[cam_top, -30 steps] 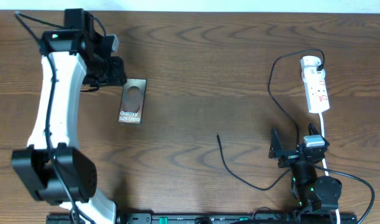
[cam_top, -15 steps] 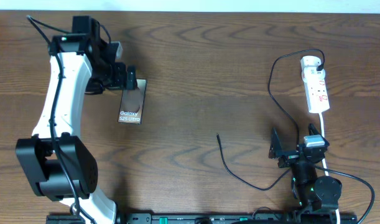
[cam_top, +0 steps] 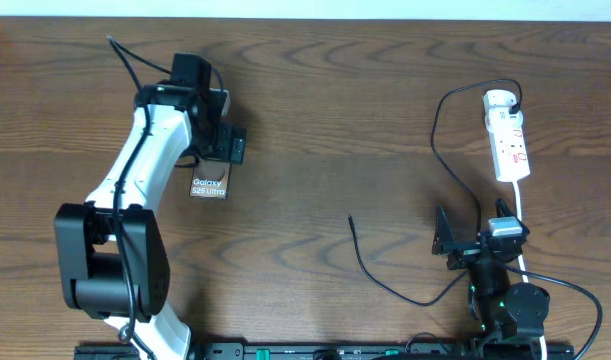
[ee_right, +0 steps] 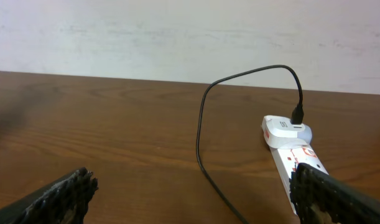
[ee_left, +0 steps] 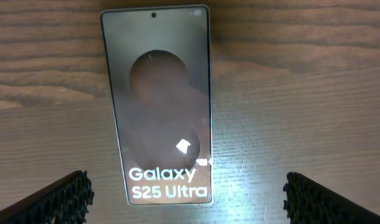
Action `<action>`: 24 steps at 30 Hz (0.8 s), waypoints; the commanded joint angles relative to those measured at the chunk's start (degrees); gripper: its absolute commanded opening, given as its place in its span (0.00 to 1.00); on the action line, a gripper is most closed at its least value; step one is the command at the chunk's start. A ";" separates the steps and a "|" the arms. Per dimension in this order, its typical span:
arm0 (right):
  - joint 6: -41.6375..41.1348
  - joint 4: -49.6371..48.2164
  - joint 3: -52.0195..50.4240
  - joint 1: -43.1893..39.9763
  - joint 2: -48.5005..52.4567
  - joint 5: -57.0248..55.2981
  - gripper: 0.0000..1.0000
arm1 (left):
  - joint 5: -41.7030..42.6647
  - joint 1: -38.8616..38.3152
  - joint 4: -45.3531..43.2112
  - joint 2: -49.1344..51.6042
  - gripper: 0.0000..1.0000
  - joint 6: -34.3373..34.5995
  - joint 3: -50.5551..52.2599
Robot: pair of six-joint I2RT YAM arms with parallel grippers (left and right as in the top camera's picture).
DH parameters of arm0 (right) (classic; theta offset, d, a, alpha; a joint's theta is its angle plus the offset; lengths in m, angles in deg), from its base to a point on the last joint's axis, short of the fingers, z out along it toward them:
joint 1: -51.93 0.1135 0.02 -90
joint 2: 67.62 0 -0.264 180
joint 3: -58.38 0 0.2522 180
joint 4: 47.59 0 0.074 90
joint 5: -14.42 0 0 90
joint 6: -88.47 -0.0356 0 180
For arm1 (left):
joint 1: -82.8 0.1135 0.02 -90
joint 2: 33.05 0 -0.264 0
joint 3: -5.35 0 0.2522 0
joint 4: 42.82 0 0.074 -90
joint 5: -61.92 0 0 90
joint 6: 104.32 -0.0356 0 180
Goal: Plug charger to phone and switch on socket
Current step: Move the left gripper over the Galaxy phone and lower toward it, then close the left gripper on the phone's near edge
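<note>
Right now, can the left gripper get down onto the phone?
Probably yes: the left gripper hangs open directly above the phone, straddling it, and nothing lies between them.

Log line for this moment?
left claw open above phone | right claw open | cable tip loose | plug in power strip

Brown phone (ee_left: 160, 106), white socket (cam_top: 508, 135)

Left arm (cam_top: 135, 175): stretched far forward, wrist turned downward.
Left pincer (ee_left: 190, 198): fingers spread wide.
Right arm (cam_top: 500, 300): folded back, low and compact.
Right pincer (ee_right: 199, 198): fingers wide apart, facing forward.
</note>
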State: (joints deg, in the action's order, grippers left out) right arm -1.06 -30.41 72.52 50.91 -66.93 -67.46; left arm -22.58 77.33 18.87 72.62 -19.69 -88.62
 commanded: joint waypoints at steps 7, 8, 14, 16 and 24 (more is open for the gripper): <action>0.44 0.24 -0.07 0.31 -0.31 -0.04 0.99 | -2.14 0.26 -4.96 1.53 0.98 1.57 4.52; 0.44 0.24 -0.07 0.31 -0.31 -0.04 0.99 | -2.14 0.26 -5.42 1.53 0.98 1.57 4.76; 0.44 0.24 -0.07 0.31 -0.31 -0.04 0.99 | -2.14 0.26 -7.65 1.60 0.98 2.32 6.27; 0.44 0.24 -0.07 0.31 -0.31 -0.04 0.99 | -2.14 0.26 -9.29 1.60 0.98 2.54 7.48; 0.44 0.24 -0.07 0.31 -0.31 -0.04 0.99 | -2.14 0.26 -13.46 1.62 0.98 2.69 10.16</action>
State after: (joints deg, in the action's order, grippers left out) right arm -1.06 -30.41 72.52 50.91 -66.93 -67.46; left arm -23.98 77.39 6.28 73.39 -17.50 -79.13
